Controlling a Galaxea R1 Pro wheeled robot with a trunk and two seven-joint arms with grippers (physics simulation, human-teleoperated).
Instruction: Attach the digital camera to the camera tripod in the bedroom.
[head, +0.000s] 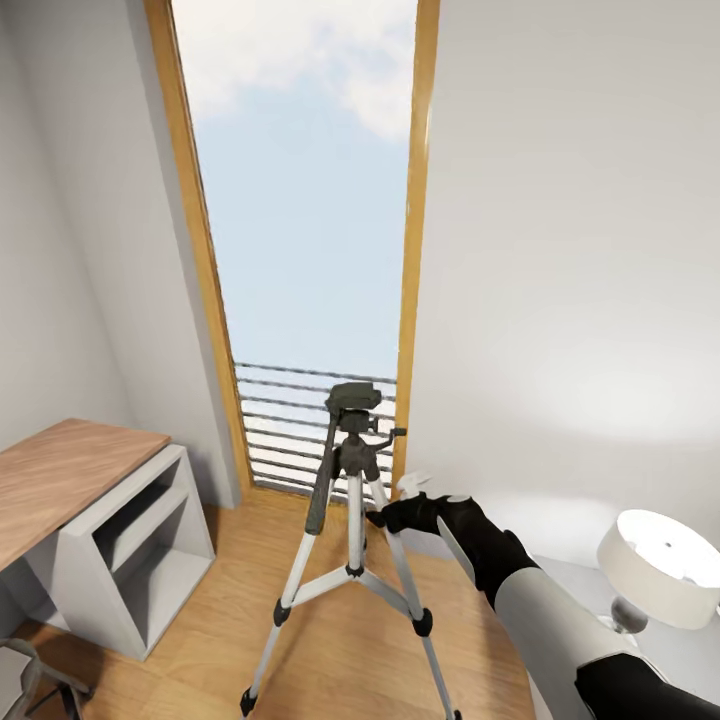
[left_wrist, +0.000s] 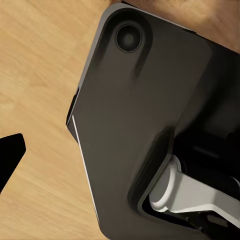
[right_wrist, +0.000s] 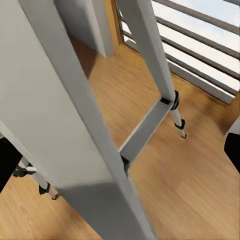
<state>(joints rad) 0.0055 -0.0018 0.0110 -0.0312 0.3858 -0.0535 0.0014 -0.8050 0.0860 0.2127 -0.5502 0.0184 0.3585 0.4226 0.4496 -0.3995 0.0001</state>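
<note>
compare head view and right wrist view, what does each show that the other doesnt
Head view alone: the tripod's black pan head with its handle, nothing mounted on it, the right gripper at a tripod leg just under the head, the desk, a white lamp and the sky through the tall window.
Right wrist view alone: a very close look at the silver legs and a brace between them.
Both: the tripod, the wood floor and the window railing.
</note>
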